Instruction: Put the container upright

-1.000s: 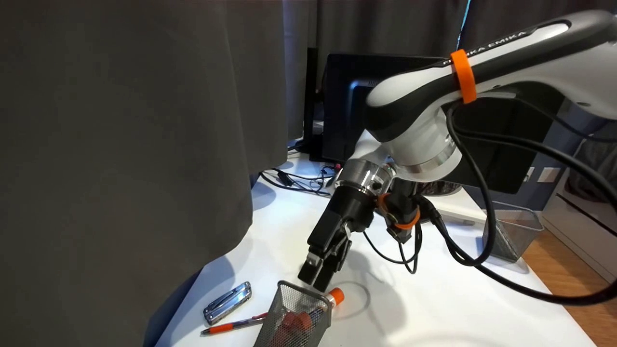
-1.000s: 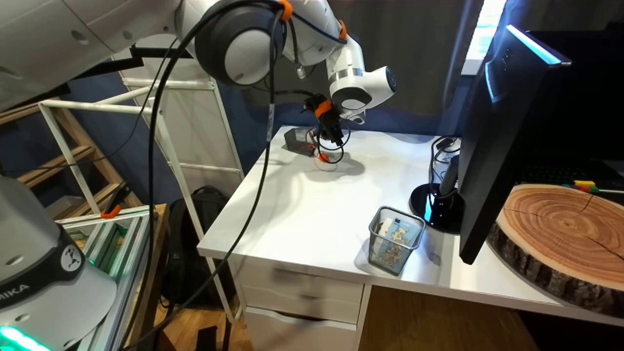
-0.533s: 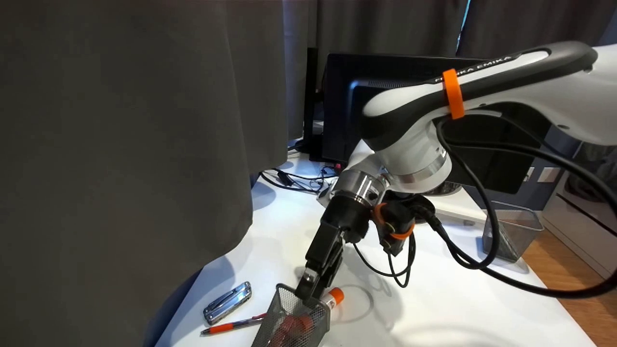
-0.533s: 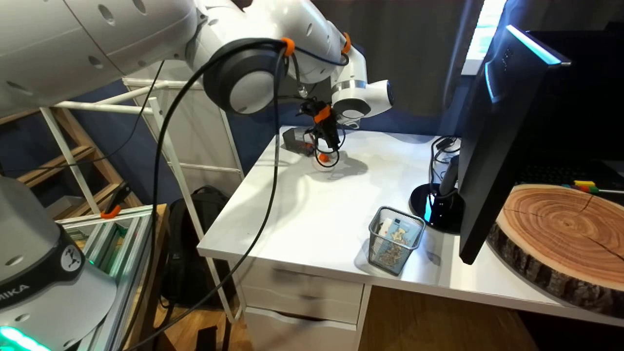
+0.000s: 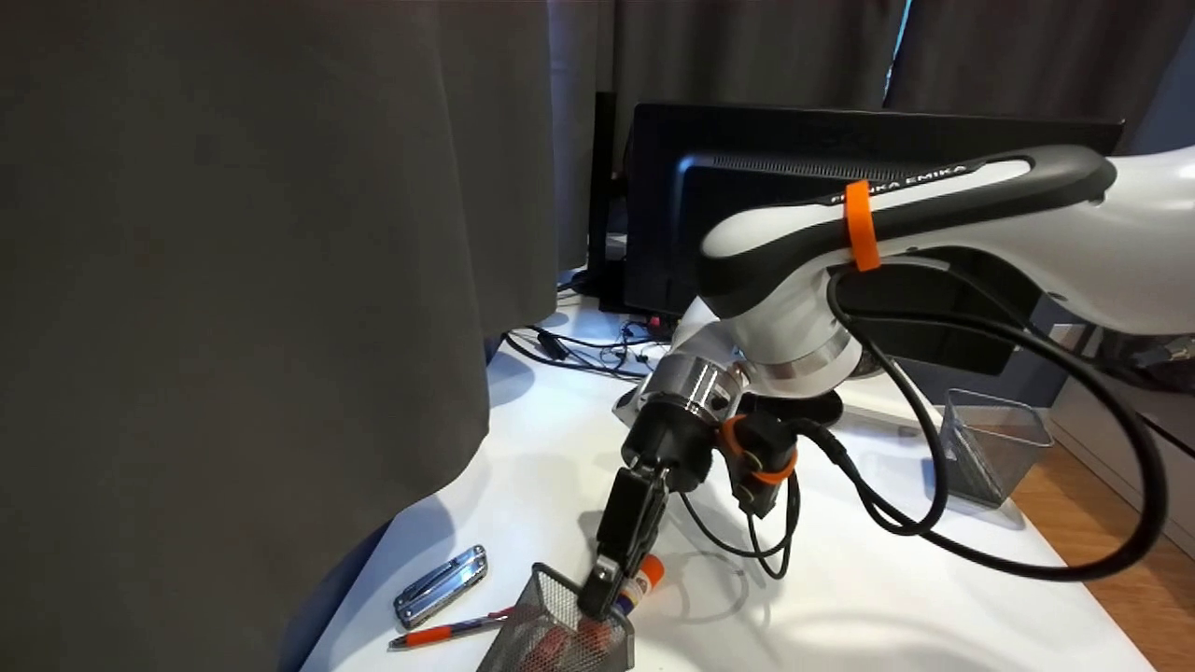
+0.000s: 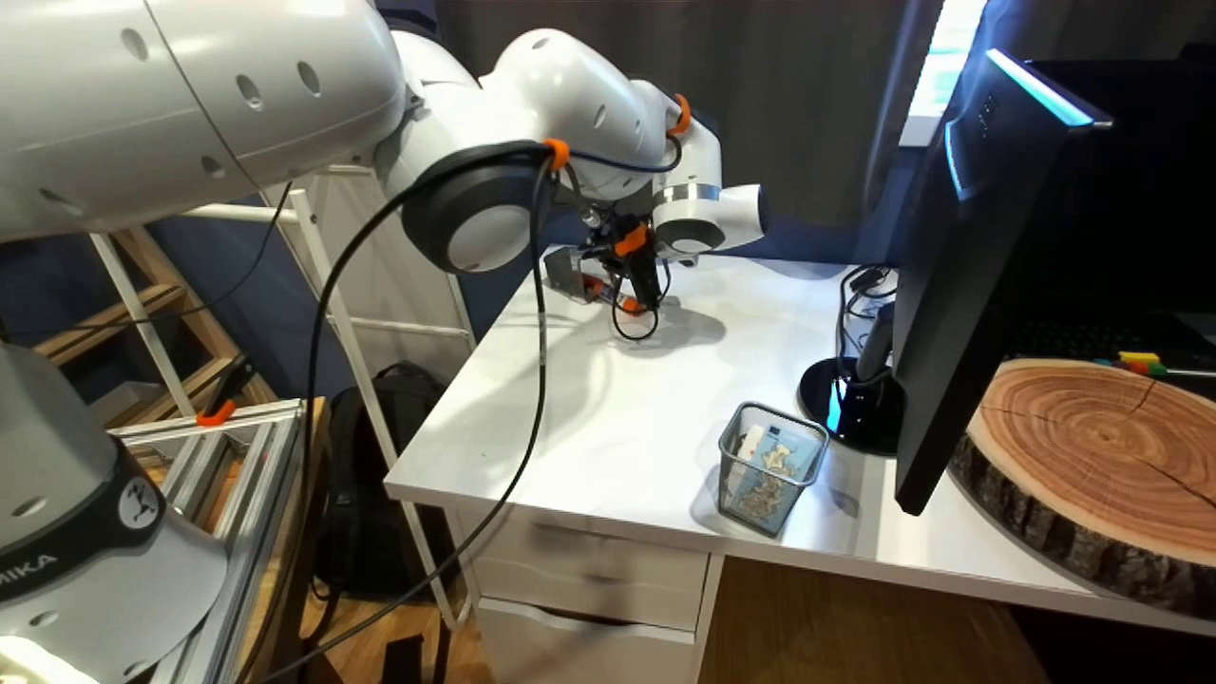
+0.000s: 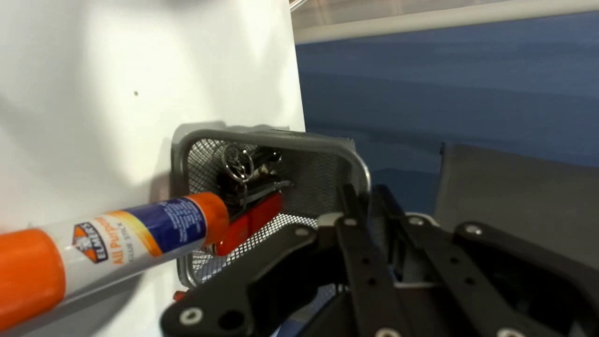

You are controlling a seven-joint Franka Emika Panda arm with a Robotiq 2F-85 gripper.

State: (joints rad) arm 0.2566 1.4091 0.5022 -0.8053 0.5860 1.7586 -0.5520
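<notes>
Wrist view: container (image 7: 313,180) lies tipped near edge of desk (image 7: 140,56), glue stick (image 7: 135,235) poking out over rim. Risk: weak pinch on thin wall could let container swivel when raised, dropping stick. Fingers (image 7: 358,252) narrow, one each side of rim near corner (firm clamp? cannot tell); mouth beside them.
</notes>
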